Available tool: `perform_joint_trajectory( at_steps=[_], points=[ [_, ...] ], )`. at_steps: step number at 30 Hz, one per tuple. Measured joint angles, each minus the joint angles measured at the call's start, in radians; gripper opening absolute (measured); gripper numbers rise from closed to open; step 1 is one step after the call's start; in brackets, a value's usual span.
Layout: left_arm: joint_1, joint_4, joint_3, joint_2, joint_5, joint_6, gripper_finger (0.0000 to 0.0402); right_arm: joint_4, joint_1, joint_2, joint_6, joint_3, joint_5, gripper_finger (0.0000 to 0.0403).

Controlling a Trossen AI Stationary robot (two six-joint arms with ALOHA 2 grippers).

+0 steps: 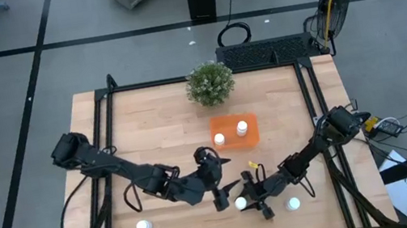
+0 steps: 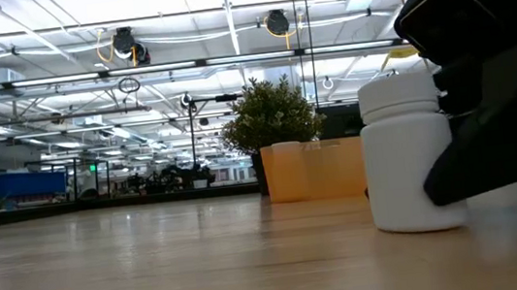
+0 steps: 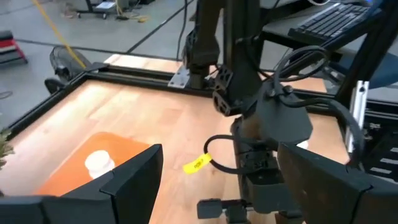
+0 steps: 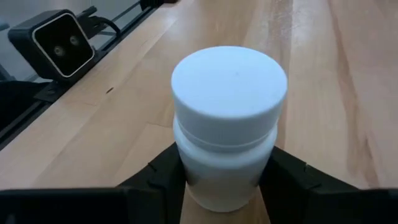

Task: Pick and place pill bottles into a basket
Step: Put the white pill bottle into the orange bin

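Note:
The orange basket (image 1: 228, 121) sits right of the table's centre with two white pill bottles (image 1: 220, 138) (image 1: 242, 128) in it. It also shows in the low view (image 2: 305, 171) and in the left wrist view (image 3: 74, 171), with one bottle (image 3: 99, 162). My right gripper (image 1: 244, 204) is shut on a third bottle (image 4: 227, 124) near the table's front edge. My left gripper (image 1: 222, 180) is open and empty just left of it. Two more bottles (image 1: 145, 227) (image 1: 293, 204) stand on their bases near the front edge. My right gripper pinches the bottle's body (image 4: 186, 171) just below the cap, one finger (image 4: 289, 177) on each side. The fingers come in nearly level, from the table's right. The bottle is upright, and in the low view its base (image 2: 420, 224) seems to rest on the table.
A bushy green potted plant (image 1: 210, 83) stands at the table's far edge, behind the basket. The low camera (image 4: 59, 43) sits at the front edge near the held bottle. Both arms lie close together in the front middle. Bare wood lies at the far left.

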Motion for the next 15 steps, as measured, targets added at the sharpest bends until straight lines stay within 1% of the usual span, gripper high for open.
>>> perform_joint_trajectory(
  at_steps=[3,7,9,15],
  points=[
    [0.007,-0.02,0.0,0.0,0.005,-0.039,0.0324,-0.005,0.0,-0.011,0.003,0.0,0.009,0.0151],
    [0.014,-0.023,0.0,0.0,0.046,-0.058,0.0324,-0.025,0.001,-0.072,-0.001,-0.001,0.078,0.0151],
    [0.015,-0.024,0.0,0.0,0.068,-0.056,0.0324,-0.064,0.001,-0.117,-0.004,-0.001,0.109,0.0154],
    [0.019,-0.024,0.0,0.006,0.074,-0.072,0.0324,-0.257,0.001,-0.273,-0.002,-0.001,0.235,0.0152]
  ],
)
